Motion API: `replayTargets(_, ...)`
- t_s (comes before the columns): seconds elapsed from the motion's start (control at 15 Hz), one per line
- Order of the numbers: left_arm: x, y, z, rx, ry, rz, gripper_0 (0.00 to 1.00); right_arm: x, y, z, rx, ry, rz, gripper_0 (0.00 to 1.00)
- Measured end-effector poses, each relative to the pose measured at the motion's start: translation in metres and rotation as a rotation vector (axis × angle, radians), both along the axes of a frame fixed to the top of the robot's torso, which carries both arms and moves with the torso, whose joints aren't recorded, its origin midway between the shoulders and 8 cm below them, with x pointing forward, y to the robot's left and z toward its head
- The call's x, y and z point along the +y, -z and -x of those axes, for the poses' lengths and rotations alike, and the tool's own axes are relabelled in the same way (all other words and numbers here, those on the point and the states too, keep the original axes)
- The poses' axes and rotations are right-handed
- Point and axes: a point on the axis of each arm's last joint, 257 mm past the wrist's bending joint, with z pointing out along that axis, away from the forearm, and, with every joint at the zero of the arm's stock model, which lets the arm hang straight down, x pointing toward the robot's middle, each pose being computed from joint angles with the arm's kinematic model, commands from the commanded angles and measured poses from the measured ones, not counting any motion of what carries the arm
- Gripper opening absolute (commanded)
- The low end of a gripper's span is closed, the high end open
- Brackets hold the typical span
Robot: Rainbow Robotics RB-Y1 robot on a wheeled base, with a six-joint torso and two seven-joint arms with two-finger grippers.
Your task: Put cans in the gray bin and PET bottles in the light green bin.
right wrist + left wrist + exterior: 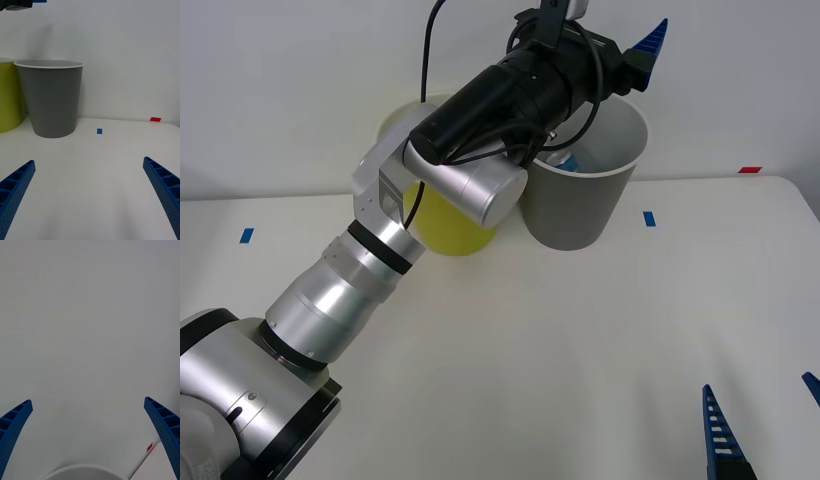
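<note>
The gray bin (580, 205) (52, 101) stands at the back of the table, touching the light green bin (448, 228) (8, 97) on its left. My left arm reaches over both bins. Its gripper (630, 50) (88, 401) hangs open and empty above the gray bin's white rim (84, 468). A bit of the light-blue can (566, 160) shows inside the gray bin, mostly hidden by the arm. My right gripper (765, 420) (90, 195) is open and empty, low over the front right of the table. PET bottles are out of view.
Small blue tape marks (246, 236) (649, 218) (99, 131) and a red one (749, 170) (155, 119) lie on the white table. A pale wall rises right behind the bins. My left arm hides much of the light green bin.
</note>
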Motion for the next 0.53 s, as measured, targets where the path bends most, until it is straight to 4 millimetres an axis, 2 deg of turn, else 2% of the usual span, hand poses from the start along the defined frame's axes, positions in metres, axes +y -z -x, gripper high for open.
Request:
replayTargets(0.33,-0.001,-0.007,0.001,-0.002,-0.002,0.024,1.00,0.000,0.000,0.000,0.000,0.000,0.000,1.00)
replayTargets(0.53,0.013,-0.012,0.005,-0.002,-0.011,0.032,1.00,0.000,0.000,0.000,0.000,0.000,0.000,1.00)
